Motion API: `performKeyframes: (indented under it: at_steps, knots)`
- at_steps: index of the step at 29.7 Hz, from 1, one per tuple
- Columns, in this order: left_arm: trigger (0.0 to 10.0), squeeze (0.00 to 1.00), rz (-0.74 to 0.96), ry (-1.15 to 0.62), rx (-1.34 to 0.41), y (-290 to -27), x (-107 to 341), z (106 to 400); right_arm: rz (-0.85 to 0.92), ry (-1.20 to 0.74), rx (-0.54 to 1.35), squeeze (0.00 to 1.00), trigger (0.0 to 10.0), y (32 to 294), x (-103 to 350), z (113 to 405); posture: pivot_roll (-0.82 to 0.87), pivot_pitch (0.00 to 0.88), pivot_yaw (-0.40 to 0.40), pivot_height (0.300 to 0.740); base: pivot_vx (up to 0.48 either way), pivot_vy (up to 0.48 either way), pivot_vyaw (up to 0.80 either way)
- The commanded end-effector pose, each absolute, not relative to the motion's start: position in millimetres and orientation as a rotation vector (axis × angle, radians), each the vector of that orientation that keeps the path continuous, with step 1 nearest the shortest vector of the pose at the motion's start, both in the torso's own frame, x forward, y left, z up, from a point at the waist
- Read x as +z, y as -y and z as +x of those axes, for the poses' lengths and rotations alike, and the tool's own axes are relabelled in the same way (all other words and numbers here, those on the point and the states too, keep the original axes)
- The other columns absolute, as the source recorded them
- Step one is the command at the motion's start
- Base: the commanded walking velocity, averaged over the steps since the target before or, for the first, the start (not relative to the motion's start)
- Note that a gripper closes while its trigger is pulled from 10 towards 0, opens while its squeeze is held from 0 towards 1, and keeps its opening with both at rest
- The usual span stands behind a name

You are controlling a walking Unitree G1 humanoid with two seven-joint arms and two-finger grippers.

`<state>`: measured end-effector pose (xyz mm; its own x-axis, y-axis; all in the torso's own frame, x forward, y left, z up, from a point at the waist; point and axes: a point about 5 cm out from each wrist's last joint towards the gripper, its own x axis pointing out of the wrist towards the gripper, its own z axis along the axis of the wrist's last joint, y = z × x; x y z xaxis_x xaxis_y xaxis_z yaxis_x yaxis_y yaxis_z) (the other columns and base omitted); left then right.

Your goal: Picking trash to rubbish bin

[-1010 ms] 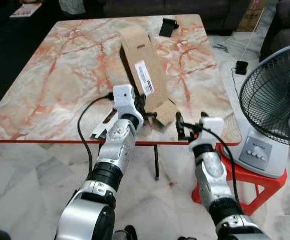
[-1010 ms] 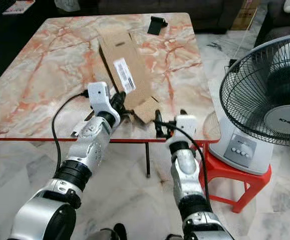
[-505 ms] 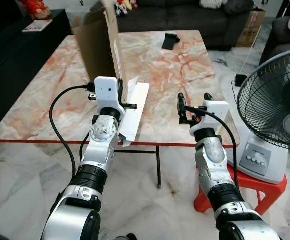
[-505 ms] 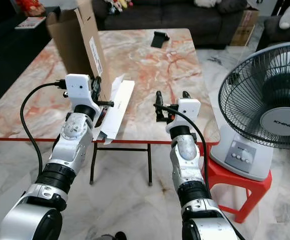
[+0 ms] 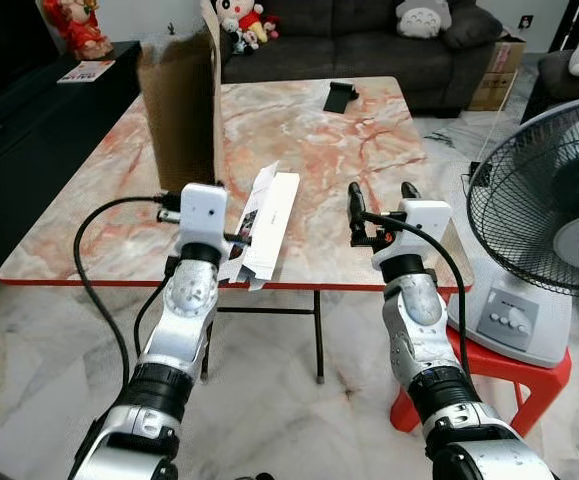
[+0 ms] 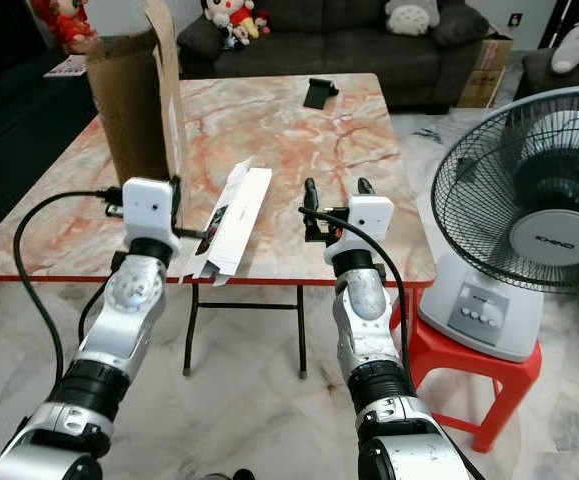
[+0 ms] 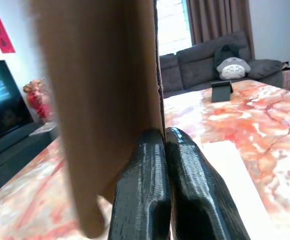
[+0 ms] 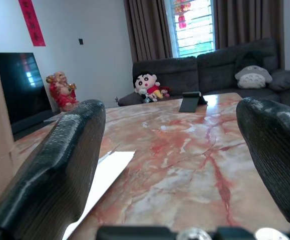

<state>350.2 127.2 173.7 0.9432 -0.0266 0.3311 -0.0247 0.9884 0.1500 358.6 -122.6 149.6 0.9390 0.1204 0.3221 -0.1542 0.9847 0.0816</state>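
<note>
A tall brown cardboard sheet (image 5: pixel 177 105) stands upright over the marble table (image 5: pixel 349 150), near its front left. My left gripper (image 7: pixel 164 137) is shut on the sheet's lower edge, its fingers pinching the thin board. A flat white carton (image 5: pixel 270 214) lies on the table just right of that gripper, its near end over the front edge. My right gripper (image 5: pixel 380 203) hovers at the front edge right of the carton, open, with nothing between its fingers (image 8: pixel 67 150).
A small black object (image 5: pixel 340 97) lies at the table's far side. A standing fan (image 5: pixel 554 200) on a red stool (image 5: pixel 494 375) is close on the right. A dark sofa (image 5: pixel 369 30) with plush toys runs behind the table.
The cardboard lay flat on the table a second ago; my left gripper has raised it upright, uncovering the white carton. The camera has tilted up, and the right gripper stays open.
</note>
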Motion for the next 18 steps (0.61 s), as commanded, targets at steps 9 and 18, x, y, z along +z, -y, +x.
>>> performKeyframes:
  at_steps: [9,18]
  knots:
    - [10.0,0.0,0.179,0.388,0.028,-129.5,183.2,348.0,0.104,0.325,0.167,0.0,10.0,116.6,149.8,358.1,-0.02,0.0,0.095,0.74,0.0,0.0,0.0]
    - [10.0,0.0,0.179,0.384,0.035,-130.6,182.1,346.8,0.105,0.318,0.167,0.0,10.0,116.6,147.8,357.1,-0.02,0.0,0.094,0.74,0.0,0.0,0.0]
